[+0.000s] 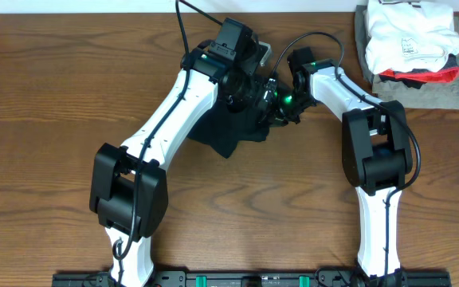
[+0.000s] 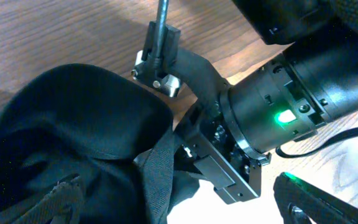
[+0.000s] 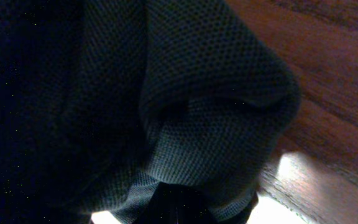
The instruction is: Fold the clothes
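The black T-shirt (image 1: 225, 135) lies bunched in a heap on the wooden table (image 1: 54, 96), behind the centre, under both arms. My left gripper (image 1: 245, 94) hangs over its upper edge with its jaws open. In the left wrist view, dark folds of the shirt (image 2: 73, 137) fill the left side and one finger (image 2: 303, 199) shows at the lower right. My right gripper (image 1: 271, 112) is shut on the shirt's right edge. In the right wrist view, knit fabric (image 3: 197, 112) covers nearly everything and rises out of the dark closed jaws of the right gripper (image 3: 179, 208).
A pile of clothes sits at the back right corner. It holds a white garment with a grey print (image 1: 413, 36), a red and black layer (image 1: 421, 76) and a grey folded garment (image 1: 397, 92) underneath. The two arms' wrists crowd close together above the shirt.
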`<control>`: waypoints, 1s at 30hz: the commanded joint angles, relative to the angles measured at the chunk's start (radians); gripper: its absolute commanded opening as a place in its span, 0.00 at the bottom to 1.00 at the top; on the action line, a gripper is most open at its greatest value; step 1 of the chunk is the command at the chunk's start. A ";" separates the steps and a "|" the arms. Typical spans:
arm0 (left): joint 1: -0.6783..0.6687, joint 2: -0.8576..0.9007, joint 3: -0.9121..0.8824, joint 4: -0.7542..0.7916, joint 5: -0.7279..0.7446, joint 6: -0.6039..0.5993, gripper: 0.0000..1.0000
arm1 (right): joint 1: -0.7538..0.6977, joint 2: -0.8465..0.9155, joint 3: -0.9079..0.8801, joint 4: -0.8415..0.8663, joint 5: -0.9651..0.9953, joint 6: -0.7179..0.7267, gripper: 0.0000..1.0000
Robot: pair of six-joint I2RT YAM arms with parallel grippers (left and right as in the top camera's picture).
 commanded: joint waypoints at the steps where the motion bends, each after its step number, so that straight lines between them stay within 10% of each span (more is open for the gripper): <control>1: 0.034 -0.043 0.026 0.001 -0.009 -0.022 0.98 | -0.020 0.058 -0.016 -0.002 0.050 -0.002 0.01; 12: 0.256 -0.306 0.026 -0.082 -0.049 -0.021 0.98 | -0.100 -0.096 0.040 -0.029 0.061 -0.018 0.03; 30: 0.507 -0.316 0.025 -0.217 -0.167 -0.003 0.98 | 0.064 -0.274 0.050 0.031 0.146 -0.172 0.61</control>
